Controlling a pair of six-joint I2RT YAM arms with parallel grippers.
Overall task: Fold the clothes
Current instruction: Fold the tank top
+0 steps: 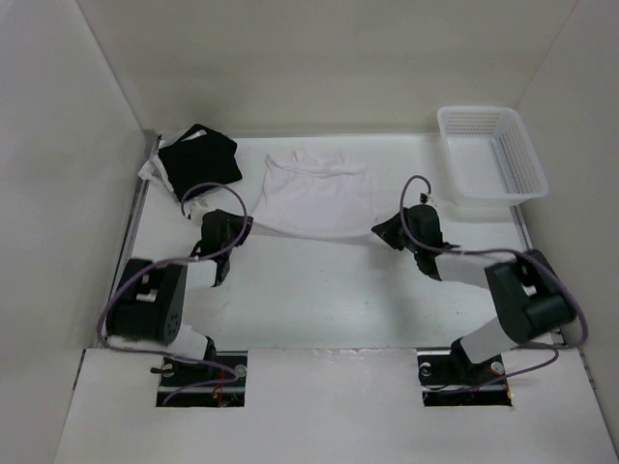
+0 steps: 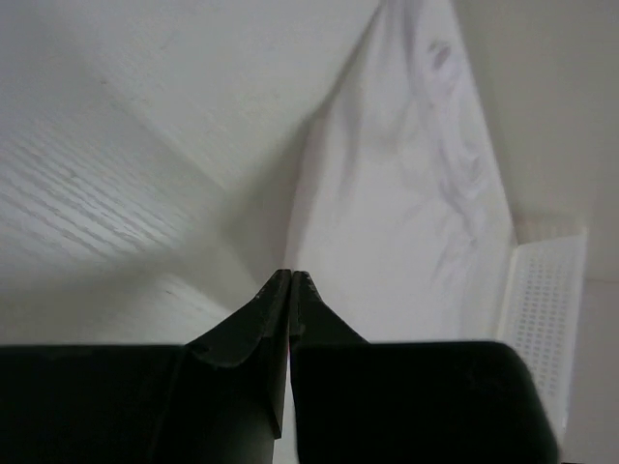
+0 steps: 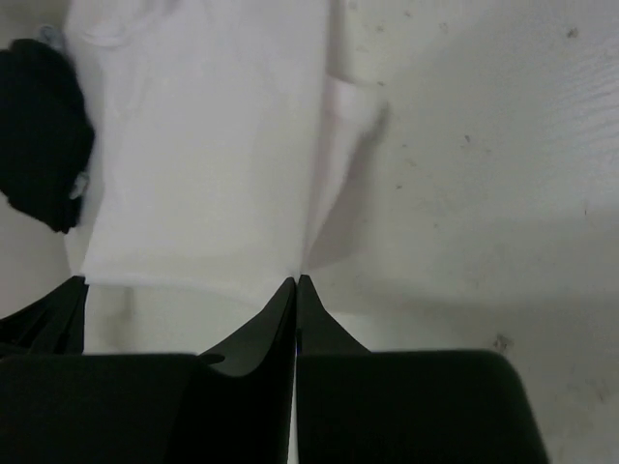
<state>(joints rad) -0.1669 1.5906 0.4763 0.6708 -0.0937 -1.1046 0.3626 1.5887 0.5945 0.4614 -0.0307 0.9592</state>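
White clothes [image 1: 314, 193] lie flat on the desk [image 1: 319, 290] near the basket [image 1: 493, 155], thin, limp, probably slippery, best held at the near hem corners, where left pincer [image 2: 291, 275] and right pincer [image 3: 298, 280] are clamped shut on fabric.

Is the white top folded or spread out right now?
Spread out: the white top lies flat, near corners pinched by the left gripper and right gripper.

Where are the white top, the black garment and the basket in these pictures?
white top [image 1: 314, 198], top external view, middle of its body
black garment [image 1: 198, 159], top external view, centre of the bundle
basket [image 1: 488, 155], top external view, its bare mesh floor
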